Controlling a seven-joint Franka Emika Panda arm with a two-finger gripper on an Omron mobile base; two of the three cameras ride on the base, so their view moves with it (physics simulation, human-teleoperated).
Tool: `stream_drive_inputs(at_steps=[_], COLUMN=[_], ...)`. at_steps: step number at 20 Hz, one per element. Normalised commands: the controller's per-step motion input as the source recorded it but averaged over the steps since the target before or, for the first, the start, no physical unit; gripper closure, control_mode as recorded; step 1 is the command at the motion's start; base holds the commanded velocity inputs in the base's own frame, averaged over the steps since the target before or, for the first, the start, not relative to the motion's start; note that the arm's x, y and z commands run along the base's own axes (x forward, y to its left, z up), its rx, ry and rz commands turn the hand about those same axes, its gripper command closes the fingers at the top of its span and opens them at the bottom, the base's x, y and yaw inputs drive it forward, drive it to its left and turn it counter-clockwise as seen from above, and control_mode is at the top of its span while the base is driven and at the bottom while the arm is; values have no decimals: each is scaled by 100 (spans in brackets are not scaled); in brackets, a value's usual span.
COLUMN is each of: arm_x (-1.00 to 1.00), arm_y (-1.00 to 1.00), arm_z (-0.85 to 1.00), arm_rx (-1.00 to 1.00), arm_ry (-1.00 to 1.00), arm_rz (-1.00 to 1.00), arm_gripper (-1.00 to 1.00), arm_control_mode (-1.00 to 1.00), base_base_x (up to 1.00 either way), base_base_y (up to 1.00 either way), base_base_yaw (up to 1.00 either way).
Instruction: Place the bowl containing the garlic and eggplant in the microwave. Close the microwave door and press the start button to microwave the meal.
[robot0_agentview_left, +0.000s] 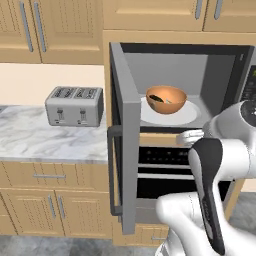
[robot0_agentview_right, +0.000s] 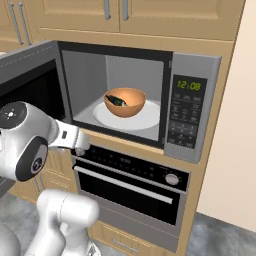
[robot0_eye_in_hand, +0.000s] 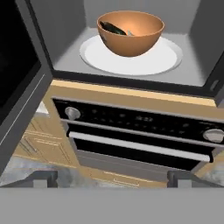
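The round orange-tan bowl (robot0_eye_in_hand: 131, 33) sits on the white glass turntable (robot0_eye_in_hand: 131, 59) inside the wide grey steel microwave (robot0_agentview_right: 192, 107), a glossy dark eggplant (robot0_eye_in_hand: 113, 28) lying in it. Left of the bowl, the grey-framed glass door (robot0_agentview_left: 125, 140) stands swung wide. The end effector (robot0_eye_in_hand: 113, 177) hangs empty below the bowl, fingers spread. Placing looks done; closing is next, which calls for getting behind the door and pushing it shut.

Home kitchen: wooden cabinets (robot0_agentview_left: 50, 25), marble counter (robot0_agentview_left: 45, 140), toaster (robot0_agentview_left: 75, 106), built-in oven (robot0_agentview_right: 132, 187).
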Motion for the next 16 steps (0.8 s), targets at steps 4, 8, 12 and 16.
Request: stream_drive_inputs(at_steps=[4,8,12,16], arm_x=[-67,-30,-3,-42], arm_y=[4,17,61,59], arm_z=[36,35,11,14], arm_rx=[-31,-29,-26,-26], arm_ry=[-1,0,-3,-4], arm_rz=[40,36,26,22], arm_gripper=[-100,-100,-100,-100], arm_control_mode=[-100,-100,-100,-100], base_base_x=[0,0,0,0], base_base_y=[0,0,0,0], base_base_yaw=[0,0,0,0])
